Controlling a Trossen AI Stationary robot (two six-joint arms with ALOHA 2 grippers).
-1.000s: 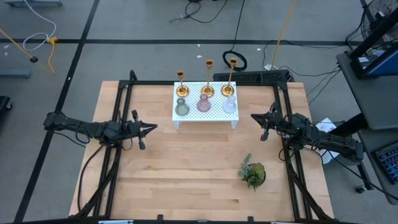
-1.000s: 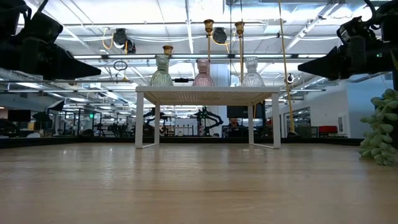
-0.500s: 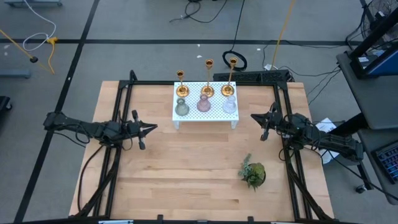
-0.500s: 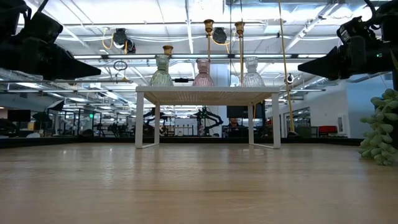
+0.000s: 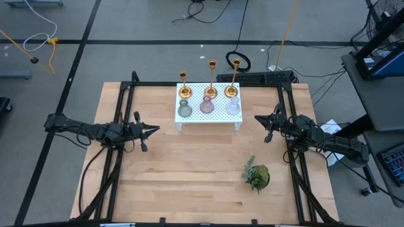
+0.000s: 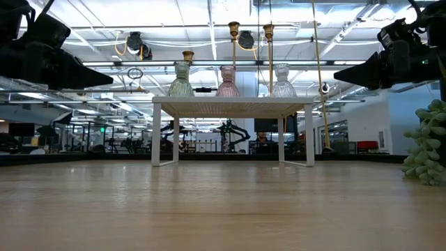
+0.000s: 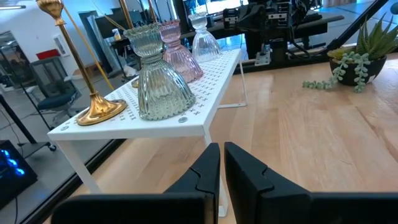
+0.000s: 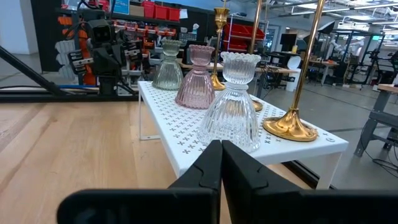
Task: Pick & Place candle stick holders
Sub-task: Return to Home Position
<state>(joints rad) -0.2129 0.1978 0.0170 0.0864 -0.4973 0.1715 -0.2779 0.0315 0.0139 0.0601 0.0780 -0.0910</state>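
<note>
I see the 3 gold candlesticks (image 5: 211, 92) standing upright in a row along the upper edge of the white shelf (image 5: 196, 117), at the upper centre of the high view. 3 glass vases (image 5: 206, 105) stand just below them on the same shelf. My left gripper (image 5: 157, 128) hovers at centre left over the desk (image 5: 189, 183), clenched on nothing. The right gripper (image 5: 255, 117) sits at centre right, likewise clenched and empty. A plant (image 5: 257, 176) is at lower right.
</note>
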